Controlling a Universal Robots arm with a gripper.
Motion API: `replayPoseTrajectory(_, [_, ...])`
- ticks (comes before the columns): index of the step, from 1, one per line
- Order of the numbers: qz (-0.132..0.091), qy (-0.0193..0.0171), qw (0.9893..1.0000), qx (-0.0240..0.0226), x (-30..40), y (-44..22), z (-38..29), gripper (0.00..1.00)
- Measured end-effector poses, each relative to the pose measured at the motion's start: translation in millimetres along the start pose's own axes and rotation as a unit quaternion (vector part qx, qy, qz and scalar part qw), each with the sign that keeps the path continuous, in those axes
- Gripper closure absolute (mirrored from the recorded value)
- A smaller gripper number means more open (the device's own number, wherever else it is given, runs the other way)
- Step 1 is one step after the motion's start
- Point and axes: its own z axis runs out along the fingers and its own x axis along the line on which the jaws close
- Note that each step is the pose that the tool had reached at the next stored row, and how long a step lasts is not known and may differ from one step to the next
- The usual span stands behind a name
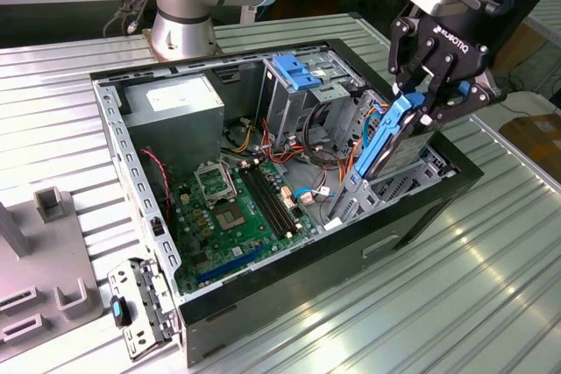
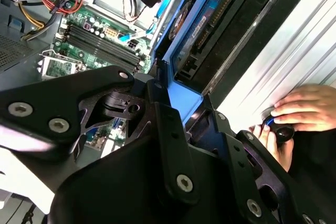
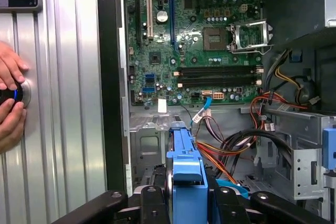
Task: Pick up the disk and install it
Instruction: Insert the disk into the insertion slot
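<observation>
In the exterior view my gripper [image 1: 419, 109] is shut on the upper end of the disk [image 1: 390, 142]. The disk is a dark drive in a light-blue carrier, held on edge and tilted. Its lower end is down among the metal bay rails [image 1: 364, 190] on the side of the open computer case [image 1: 289, 278] toward the exterior view's right. Both wrist views show the carrier between my black fingers: the second wrist view shows the disk [image 2: 181, 85] in my gripper [image 2: 181, 108], and the first wrist view shows the disk [image 3: 186, 169] in my gripper [image 3: 188, 199].
Inside the case lie a green motherboard [image 1: 237, 208], a power supply [image 1: 175, 98], loose cables [image 3: 236, 148] and a grey upright cage with a blue latch [image 1: 294, 72]. A person's hands [image 3: 10, 98] rest on a knob on the ribbed table beside the case. Grey fixtures [image 1: 53, 208] stand at the exterior view's left.
</observation>
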Motion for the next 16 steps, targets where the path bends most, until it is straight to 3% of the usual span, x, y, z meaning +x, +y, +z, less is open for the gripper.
replayPoseTrajectory(16, [0.0,0.0,1.0,0.0,0.3,0.3,17.3,0.63])
